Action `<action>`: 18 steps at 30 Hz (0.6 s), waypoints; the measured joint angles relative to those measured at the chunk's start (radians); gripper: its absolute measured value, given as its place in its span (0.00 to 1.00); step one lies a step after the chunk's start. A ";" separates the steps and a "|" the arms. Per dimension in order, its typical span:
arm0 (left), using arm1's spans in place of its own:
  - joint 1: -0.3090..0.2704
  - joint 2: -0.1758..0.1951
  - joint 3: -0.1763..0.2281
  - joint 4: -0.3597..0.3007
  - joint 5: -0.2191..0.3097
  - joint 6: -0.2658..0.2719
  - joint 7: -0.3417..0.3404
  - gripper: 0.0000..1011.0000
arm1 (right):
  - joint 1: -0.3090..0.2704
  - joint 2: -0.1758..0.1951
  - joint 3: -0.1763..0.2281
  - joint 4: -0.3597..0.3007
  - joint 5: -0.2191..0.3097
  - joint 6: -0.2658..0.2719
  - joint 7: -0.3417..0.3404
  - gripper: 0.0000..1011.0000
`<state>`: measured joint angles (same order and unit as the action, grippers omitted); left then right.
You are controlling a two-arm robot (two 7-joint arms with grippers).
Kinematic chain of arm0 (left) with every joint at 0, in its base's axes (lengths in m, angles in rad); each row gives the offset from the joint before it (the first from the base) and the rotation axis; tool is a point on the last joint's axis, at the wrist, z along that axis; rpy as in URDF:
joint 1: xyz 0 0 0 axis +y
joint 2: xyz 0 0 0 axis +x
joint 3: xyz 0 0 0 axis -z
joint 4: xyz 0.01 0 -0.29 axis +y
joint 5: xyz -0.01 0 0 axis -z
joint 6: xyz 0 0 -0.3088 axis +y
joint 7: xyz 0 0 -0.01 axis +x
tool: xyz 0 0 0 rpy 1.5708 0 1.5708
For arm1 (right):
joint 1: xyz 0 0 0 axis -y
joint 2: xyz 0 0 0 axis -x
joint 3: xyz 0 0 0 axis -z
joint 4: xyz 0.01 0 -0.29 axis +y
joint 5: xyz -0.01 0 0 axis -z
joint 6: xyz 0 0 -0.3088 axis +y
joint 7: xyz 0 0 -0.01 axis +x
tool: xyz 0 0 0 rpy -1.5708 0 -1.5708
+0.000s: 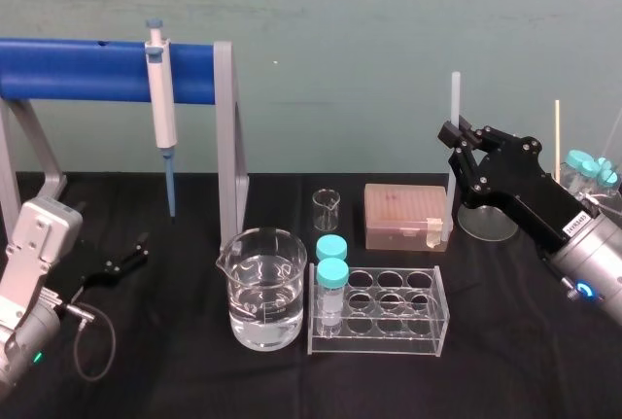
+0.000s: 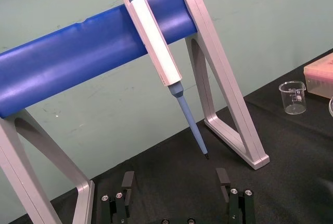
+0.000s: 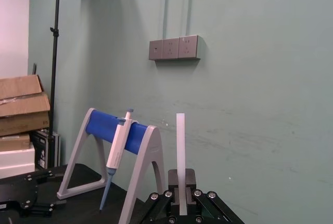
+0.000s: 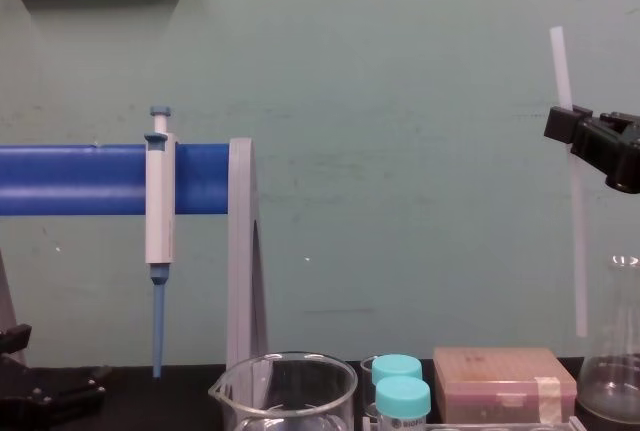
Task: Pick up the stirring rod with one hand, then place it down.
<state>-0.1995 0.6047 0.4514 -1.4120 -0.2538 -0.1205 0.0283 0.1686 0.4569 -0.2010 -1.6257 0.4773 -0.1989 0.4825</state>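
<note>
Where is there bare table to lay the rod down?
Bare cloth lies right of the tube rack, and between the large beaker and the open left gripper. The middle is crowded: rack, small beaker, pink box. The right gripper holds the rod upright.

You are looking at a thin, straight, translucent-white stirring rod (image 1: 454, 98) against a plain pale green wall (image 1: 340, 30). Your blocky right pincer (image 1: 455, 135) is black on a silver-grey wrist, and the left pincer (image 1: 143, 250) is black too. The desk (image 1: 525, 361) wears plain black cloth. The round rack bar (image 1: 78, 71) is bright blue on light grey legs. The plastic pipette (image 1: 161, 98) is white with a blue tip. The round vial caps (image 1: 331, 271) are teal, and the rectangular tip box (image 1: 403, 213) is pinkish tan.
</note>
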 joint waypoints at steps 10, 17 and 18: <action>0.000 0.000 0.000 0.000 0.000 0.000 0.000 0.99 | 0.000 -0.001 -0.001 0.000 -0.001 -0.001 0.000 0.07; 0.000 0.000 0.000 0.000 0.000 0.000 0.000 0.99 | -0.001 0.001 -0.002 0.000 0.000 -0.002 0.004 0.07; 0.000 0.000 0.000 0.000 0.000 0.000 0.000 0.99 | -0.001 0.001 -0.002 0.000 0.000 -0.002 0.005 0.07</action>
<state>-0.1995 0.6047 0.4514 -1.4120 -0.2539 -0.1205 0.0283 0.1675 0.4579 -0.2032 -1.6258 0.4771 -0.2011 0.4873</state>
